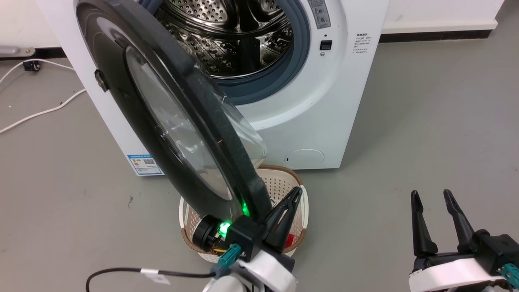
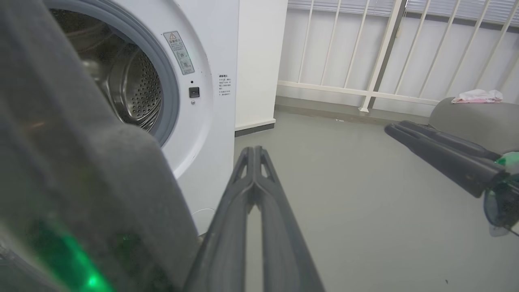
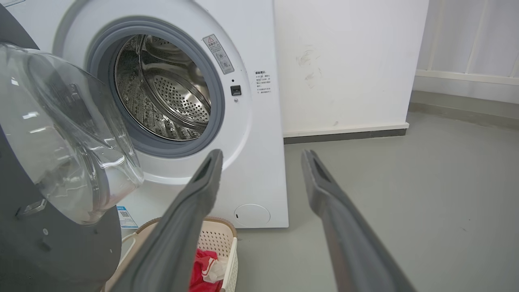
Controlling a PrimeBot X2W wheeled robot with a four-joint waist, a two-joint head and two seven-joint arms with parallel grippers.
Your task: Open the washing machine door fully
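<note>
Washing machine door [image 1: 162, 121]: a round, glossy black disc with a matt dark rim and a clear, bulging glass bowl [image 3: 61, 134] at centre. It stands partly open, edge-on to the head camera, in front of the washing machine [image 1: 324, 101], a smooth white box. The opening shows a grey rubber ring [image 3: 219, 109] around a perforated steel drum [image 1: 235, 36]. Left gripper [image 1: 296, 195]: 2 long dark fingers pressed together at the tips, with nothing between them. The door's lower rim lies immediately to the left of these fingers, by their base; whether it touches them cannot be told. A green light [image 1: 224, 228] glows on the gripper's body and reflects on the rim. Beneath the fingertips sits a cream perforated plastic basket [image 1: 284, 180] with a brown rim and red cloth [image 3: 200, 263] inside. Right gripper [image 1: 430, 194]: 2 fingers spread wide apart, holding nothing and touching nothing, above bare grey floor [image 1: 425, 121]. The machine's front lies well ahead of its fingertips, and the door is well off to their left.
</note>
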